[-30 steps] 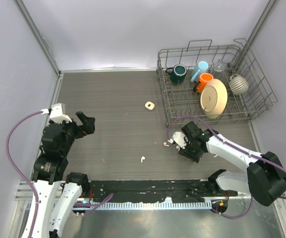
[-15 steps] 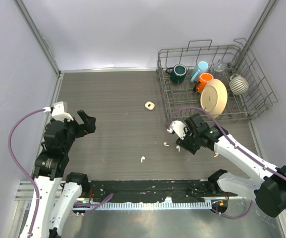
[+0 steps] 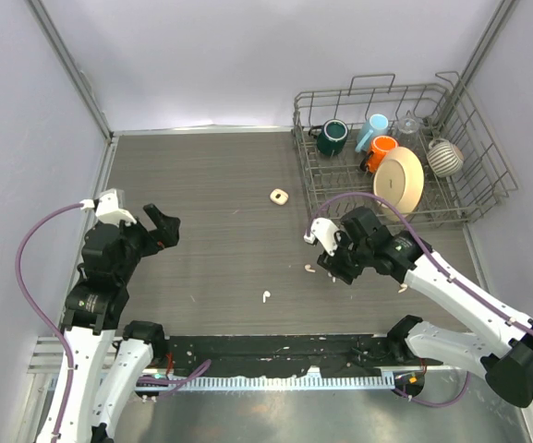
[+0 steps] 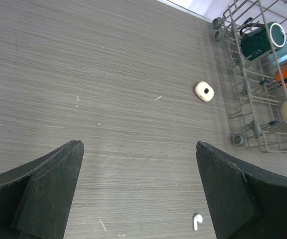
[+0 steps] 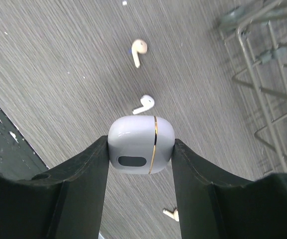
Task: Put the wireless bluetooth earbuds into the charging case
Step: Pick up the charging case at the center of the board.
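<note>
My right gripper [image 5: 141,142] is shut on a white charging case [image 5: 141,145] with a gold seam, held closed above the table. Under and around it lie three small white earbuds: one [image 5: 144,105] just beyond the case, one [image 5: 138,51] farther off, one [image 5: 171,214] near the fingers. In the top view the right gripper [image 3: 333,265] hovers by an earbud [image 3: 308,269]; others lie at the front middle [image 3: 266,296] and to the right [image 3: 402,288]. My left gripper [image 3: 160,229] is open at the left [image 4: 138,144], with nothing near its fingers.
A second small white rounded-square case [image 3: 279,196] lies mid-table, also in the left wrist view [image 4: 204,91]. A wire dish rack [image 3: 469,194] with mugs, cups and a plate stands at the back right, close to the right arm. Walls enclose the table.
The right arm has lifted and shifted left with the case in its jaws. The left arm has barely moved and stays open.
</note>
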Robot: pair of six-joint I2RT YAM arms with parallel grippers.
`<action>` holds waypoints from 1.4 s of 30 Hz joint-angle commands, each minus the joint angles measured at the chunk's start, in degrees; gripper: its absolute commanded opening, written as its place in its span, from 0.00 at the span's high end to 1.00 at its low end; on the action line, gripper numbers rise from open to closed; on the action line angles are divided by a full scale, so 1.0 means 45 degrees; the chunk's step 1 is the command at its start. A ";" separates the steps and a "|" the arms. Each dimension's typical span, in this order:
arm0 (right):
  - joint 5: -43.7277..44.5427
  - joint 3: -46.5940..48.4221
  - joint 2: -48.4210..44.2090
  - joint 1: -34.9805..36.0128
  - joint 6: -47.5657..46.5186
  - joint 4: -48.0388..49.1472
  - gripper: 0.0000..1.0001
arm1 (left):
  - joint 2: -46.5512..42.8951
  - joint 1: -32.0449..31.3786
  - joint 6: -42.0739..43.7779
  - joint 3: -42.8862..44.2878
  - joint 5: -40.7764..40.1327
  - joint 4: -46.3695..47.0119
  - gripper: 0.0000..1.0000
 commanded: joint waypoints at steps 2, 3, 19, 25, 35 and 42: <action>-0.0827 0.0869 -0.0241 0.0543 0.0541 0.0582 0.99 | 0.0122 0.0075 -0.0960 0.0321 0.0962 0.0661 0.00; -0.1024 0.0927 -0.0512 0.0622 0.0599 0.0680 0.99 | 0.0315 0.0076 -0.1020 0.0301 0.1198 0.0661 0.00; 0.1139 0.3679 0.1961 0.4565 0.4446 0.5913 0.99 | 0.1351 0.0075 -0.1645 0.0379 0.4147 0.2242 0.00; 0.3658 0.6004 0.5128 0.6305 0.4019 0.4687 0.99 | 0.1627 0.0076 -0.1333 0.0653 0.6725 0.1892 0.00; 0.2841 0.4057 0.3921 0.6423 0.4096 0.6694 0.99 | 0.0103 0.0056 -0.3286 -0.2100 0.9033 0.3728 0.00; 0.0502 0.3623 0.3606 0.6423 0.3666 0.6913 0.99 | -0.0034 0.0076 -0.4027 -0.2609 0.9832 0.4896 0.00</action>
